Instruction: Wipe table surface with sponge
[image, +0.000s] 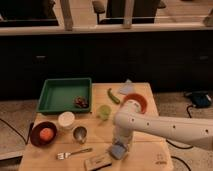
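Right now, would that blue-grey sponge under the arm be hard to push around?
Probably not. The sponge is thin and flat beneath the gripper, so likely light and unlikely to roll. It may squash or drag on the wooden table surface.
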